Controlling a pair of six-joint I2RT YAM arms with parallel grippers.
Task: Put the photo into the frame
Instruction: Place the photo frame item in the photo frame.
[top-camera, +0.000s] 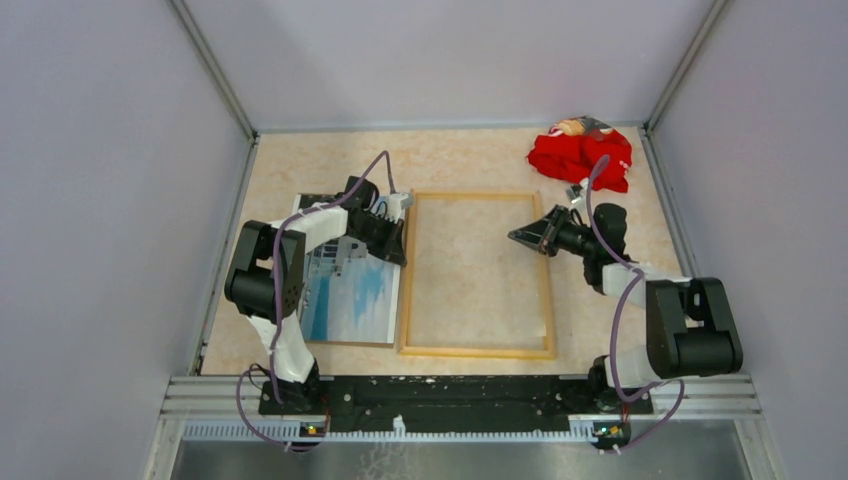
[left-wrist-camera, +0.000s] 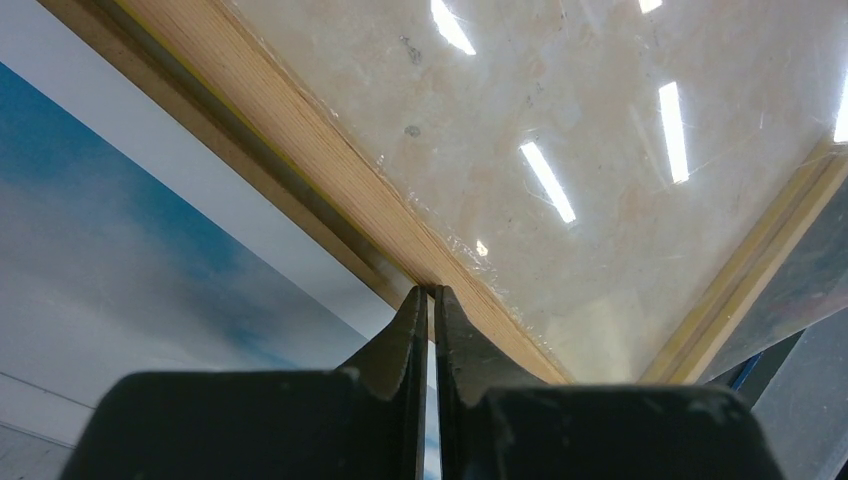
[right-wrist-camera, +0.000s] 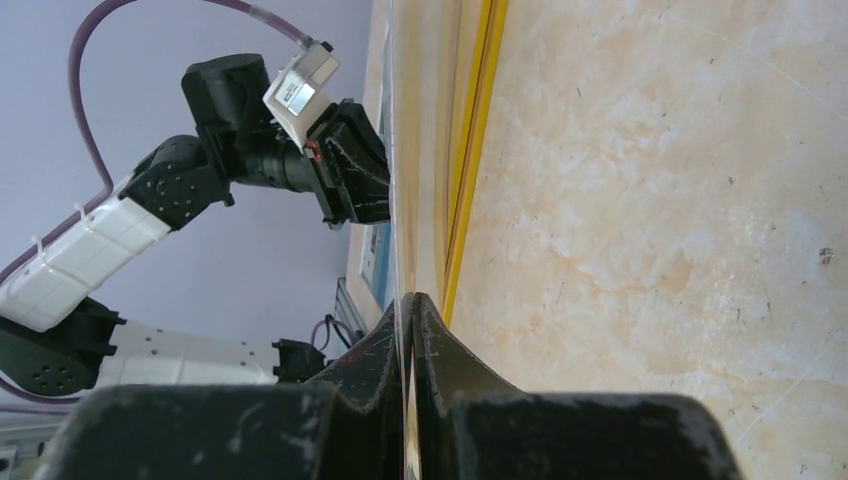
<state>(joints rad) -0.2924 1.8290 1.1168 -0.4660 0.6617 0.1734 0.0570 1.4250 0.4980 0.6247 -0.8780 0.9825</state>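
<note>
Presently: left gripper (left-wrist-camera: 427, 292) sitting almost closed at the photo (left-wrist-camera: 150, 250), hold unclear; right gripper (right-wrist-camera: 408, 300) closed; advising flat slide into the frame (left-wrist-camera: 300, 130).

Top camera looks down from behind; both wrist cameras sit close, sharing the frame (left-wrist-camera: 300, 125)

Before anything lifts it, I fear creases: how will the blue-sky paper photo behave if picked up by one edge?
Probably floppy: the rectangular blue-sky paper photo lies sheet-flat, showing no edge thickness beside the pale wooden frame. Likely light, so a push should slide it; a one-edge lift may sag.
</note>
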